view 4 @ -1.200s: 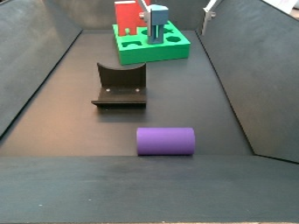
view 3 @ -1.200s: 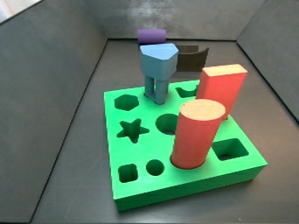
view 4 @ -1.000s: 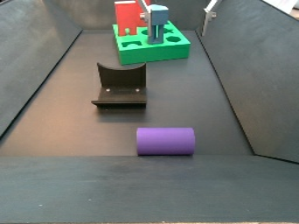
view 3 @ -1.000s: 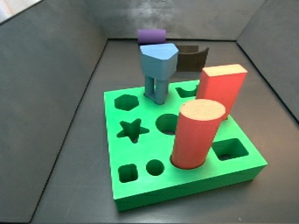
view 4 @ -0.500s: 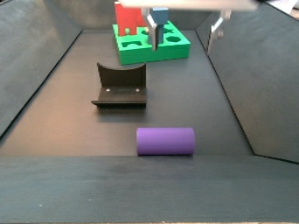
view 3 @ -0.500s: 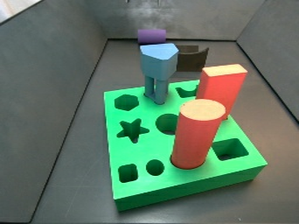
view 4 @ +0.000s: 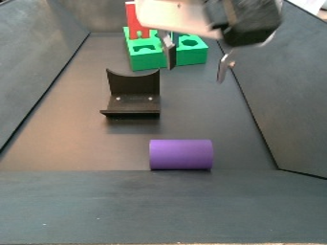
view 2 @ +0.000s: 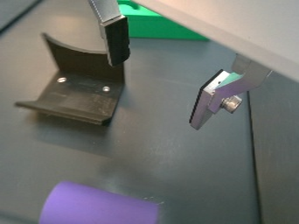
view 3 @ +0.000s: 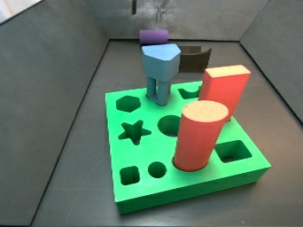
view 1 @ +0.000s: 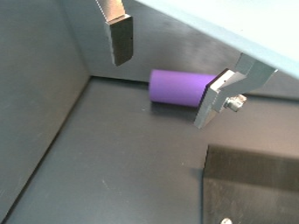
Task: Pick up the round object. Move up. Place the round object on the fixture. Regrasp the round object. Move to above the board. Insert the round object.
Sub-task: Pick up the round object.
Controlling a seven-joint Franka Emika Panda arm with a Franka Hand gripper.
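Round object (view 4: 181, 154) lay on its side on floor, at 5 o'clock from fixture (view 4: 130, 95); gripper (view 4: 193, 59) hovered above floor beside fixture, fingers (view 2: 212, 99) spread, empty.

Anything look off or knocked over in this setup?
Nothing stands out. The purple round object lies on its side on the floor, apart from the fixture. The gripper hangs open above the floor, holding nothing. The pegs in the green board stand upright.

I'm looking into a lab test cell: bare grey walls (view 4: 52, 67) and a dark floor (view 4: 192, 105). The gripper (view 4: 194, 55) hangs over it, beside a bolted fixture (view 4: 132, 94) and a peg board (view 3: 178, 146).
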